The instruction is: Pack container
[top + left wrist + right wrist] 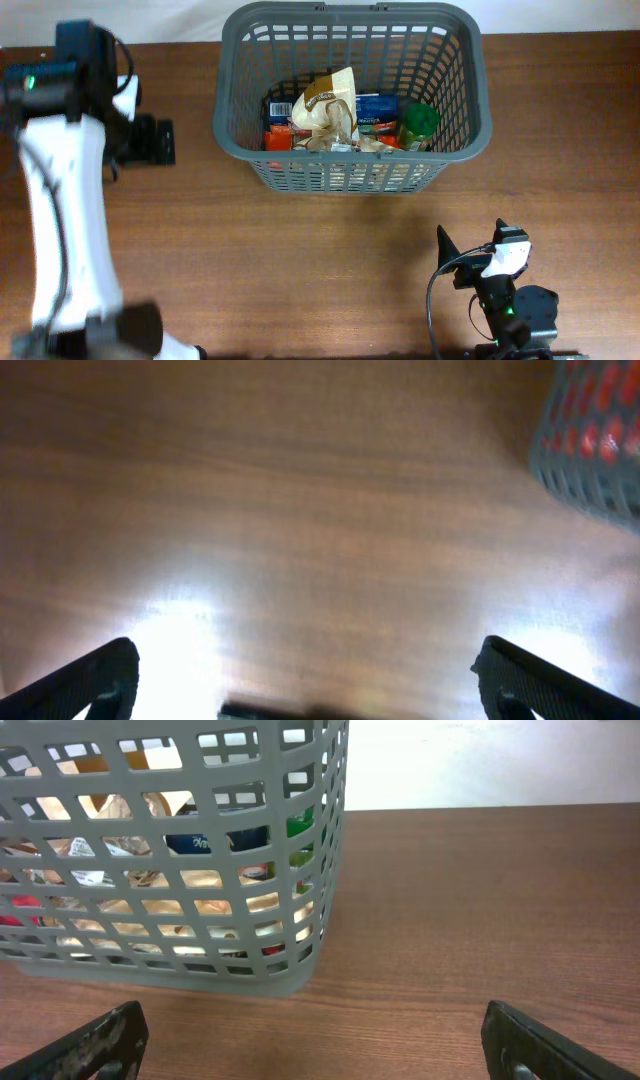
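Observation:
The dark grey basket (477, 90) stands at the back middle of the wooden table. It holds several groceries: a beige crumpled bag (328, 108), a blue box (378, 108), a green packet (420, 120) and orange-red packs (278, 137). My left gripper (158, 141) is open and empty, left of the basket and apart from it; in the left wrist view (310, 680) a basket corner (590, 450) shows at the top right. My right gripper (470, 243) is open and empty near the front edge. The right wrist view (320, 1050) faces the basket wall (200, 960).
The brown wooden table (330, 260) spreads between the basket and the front edge. A white wall (480, 760) lies beyond the table's far edge. A blurred dark strip (300, 711) lies at the bottom of the left wrist view.

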